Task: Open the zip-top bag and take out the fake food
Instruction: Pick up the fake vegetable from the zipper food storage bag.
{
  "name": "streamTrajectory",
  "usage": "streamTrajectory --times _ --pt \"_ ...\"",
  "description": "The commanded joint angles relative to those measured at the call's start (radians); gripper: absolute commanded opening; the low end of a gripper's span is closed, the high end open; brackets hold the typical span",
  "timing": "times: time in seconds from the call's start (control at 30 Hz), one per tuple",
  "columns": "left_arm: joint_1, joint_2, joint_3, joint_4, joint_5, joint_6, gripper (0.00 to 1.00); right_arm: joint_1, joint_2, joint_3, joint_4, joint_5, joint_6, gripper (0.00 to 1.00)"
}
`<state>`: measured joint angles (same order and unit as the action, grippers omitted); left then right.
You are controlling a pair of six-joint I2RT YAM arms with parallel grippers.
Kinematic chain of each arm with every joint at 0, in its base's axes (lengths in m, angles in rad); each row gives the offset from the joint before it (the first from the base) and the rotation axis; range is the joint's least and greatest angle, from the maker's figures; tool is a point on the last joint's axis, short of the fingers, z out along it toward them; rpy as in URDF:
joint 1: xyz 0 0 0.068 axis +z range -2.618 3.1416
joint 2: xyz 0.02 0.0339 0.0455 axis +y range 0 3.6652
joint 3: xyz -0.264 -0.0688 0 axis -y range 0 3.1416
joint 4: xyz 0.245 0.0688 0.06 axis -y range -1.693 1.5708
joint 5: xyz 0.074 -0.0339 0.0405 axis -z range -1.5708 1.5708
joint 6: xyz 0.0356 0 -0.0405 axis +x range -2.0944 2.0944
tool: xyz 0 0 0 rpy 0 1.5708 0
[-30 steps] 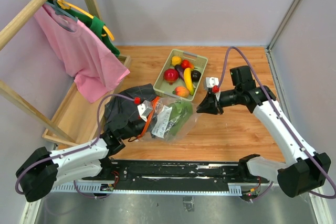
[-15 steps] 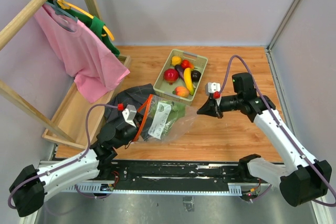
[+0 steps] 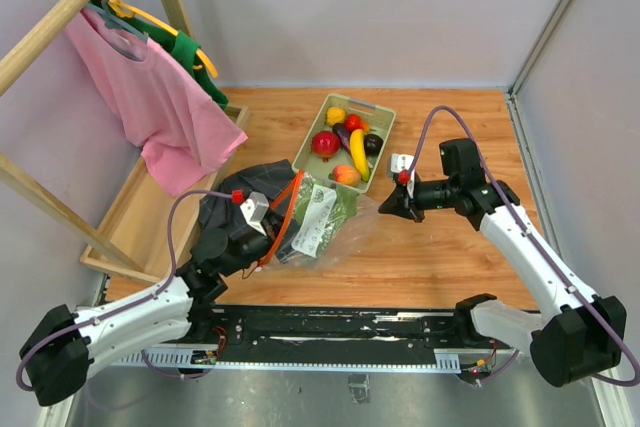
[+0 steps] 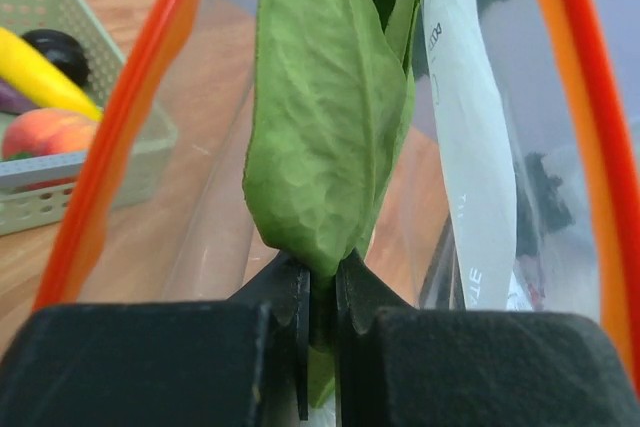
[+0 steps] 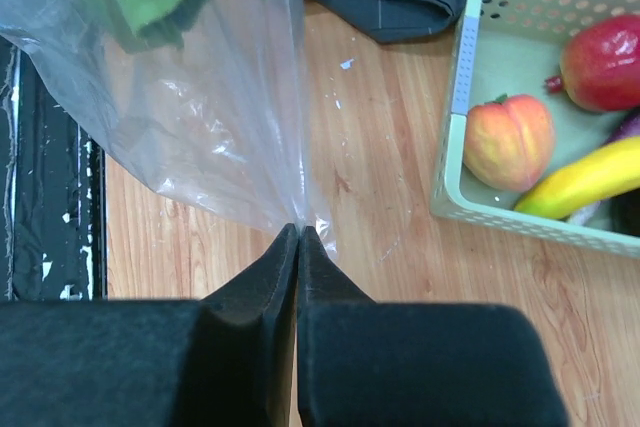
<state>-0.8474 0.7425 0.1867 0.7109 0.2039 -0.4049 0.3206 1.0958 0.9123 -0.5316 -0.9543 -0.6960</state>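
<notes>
The zip-top bag (image 3: 352, 225) lies mouth open between my two arms, its orange-red zip strip (image 4: 128, 117) framing the left wrist view, white label (image 4: 470, 157) on the right. My left gripper (image 4: 322, 282) reaches through the mouth and is shut on the stem end of the long green leafy piece (image 4: 325, 117), seen from above as a leaf (image 3: 337, 209) in the bag by the left gripper (image 3: 270, 237). My right gripper (image 5: 300, 232) is shut on the bag's bottom corner (image 5: 305, 215); from above, the right gripper (image 3: 385, 209) sits at the bag's right end. Other fake food (image 3: 352, 147) fills the tray.
The pale green tray (image 3: 312, 152) holds a red fruit (image 5: 605, 62), peach (image 5: 510, 137) and banana (image 5: 590, 177) just beyond the bag. A dark cloth (image 3: 240, 192) lies under the left gripper. A wooden rack with a pink shirt (image 3: 150, 97) stands at the far left.
My right gripper has shut on the bag's bottom corner. My left gripper, still holding the leaf, pulled back toward the near left, then came forward a little; the bag shifted with it.
</notes>
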Motion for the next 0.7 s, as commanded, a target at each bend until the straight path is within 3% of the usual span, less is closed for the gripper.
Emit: streamTrajectory --times 0.0,0.33,0.53,0.67 --pt "0.005 -0.101 0.001 0.019 -0.211 -0.019 0.00 -0.048 -0.004 -0.003 0.008 0.127 0.023 0.01" --pt "0.005 -0.263 -0.109 0.046 -0.353 -0.166 0.00 -0.050 -0.011 -0.036 0.039 0.084 0.022 0.01" --pt "0.005 -0.277 -0.106 0.058 -0.215 -0.038 0.00 -0.050 0.013 -0.031 0.018 0.054 0.004 0.01" --pt "0.005 -0.315 -0.095 -0.001 -0.285 -0.038 0.00 -0.051 0.032 -0.029 0.020 0.105 0.001 0.01"
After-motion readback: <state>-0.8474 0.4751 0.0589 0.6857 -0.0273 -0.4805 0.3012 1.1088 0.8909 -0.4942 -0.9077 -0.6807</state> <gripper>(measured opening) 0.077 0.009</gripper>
